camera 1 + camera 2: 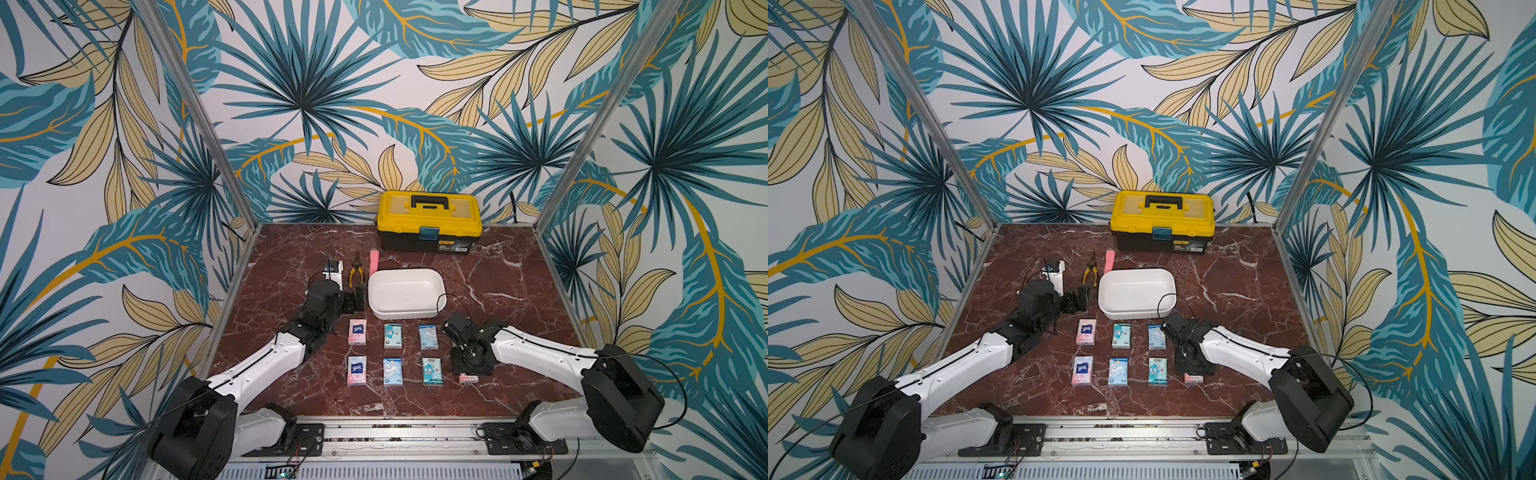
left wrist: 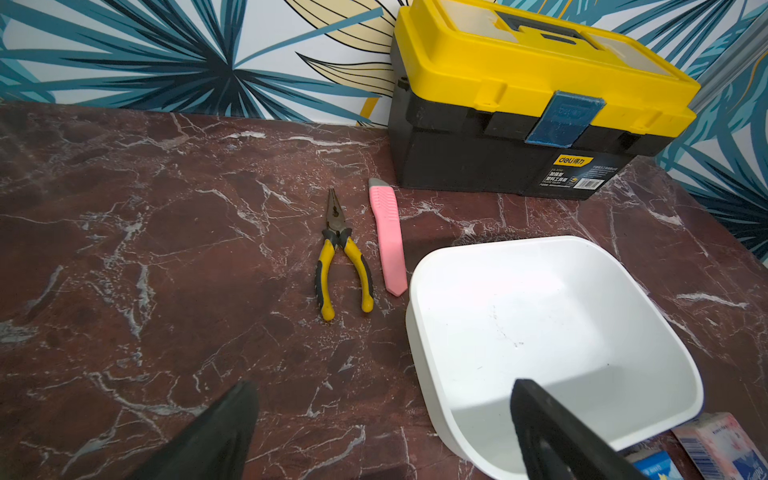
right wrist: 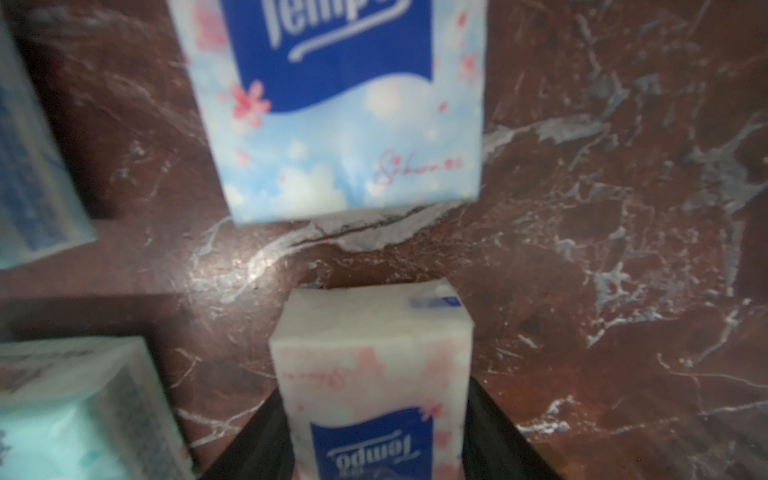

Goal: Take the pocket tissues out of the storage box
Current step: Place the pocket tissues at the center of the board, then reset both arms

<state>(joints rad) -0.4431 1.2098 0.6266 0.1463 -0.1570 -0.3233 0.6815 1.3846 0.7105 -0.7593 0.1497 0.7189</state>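
Your left fingers [image 2: 220, 432] stand spread wide and empty beside the storage box [image 1: 405, 291], which holds no pack; the pocket tissues [image 1: 392, 336] lie in rows on the worktop [image 1: 498, 282] near it. Your right fingers [image 3: 490, 432] flank a pink pack [image 3: 374, 361] on the worktop — whether they press it cannot be told. Expect light, soft, slippery film — grasp across the narrow sides.

Smooth white plastic storage box [image 1: 405, 312]

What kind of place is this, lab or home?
Probably a staged robot test cell: two arms bolted to an aluminium rail, leaf-print walls boxing a marble-look tabletop, tissue packs in a neat grid.
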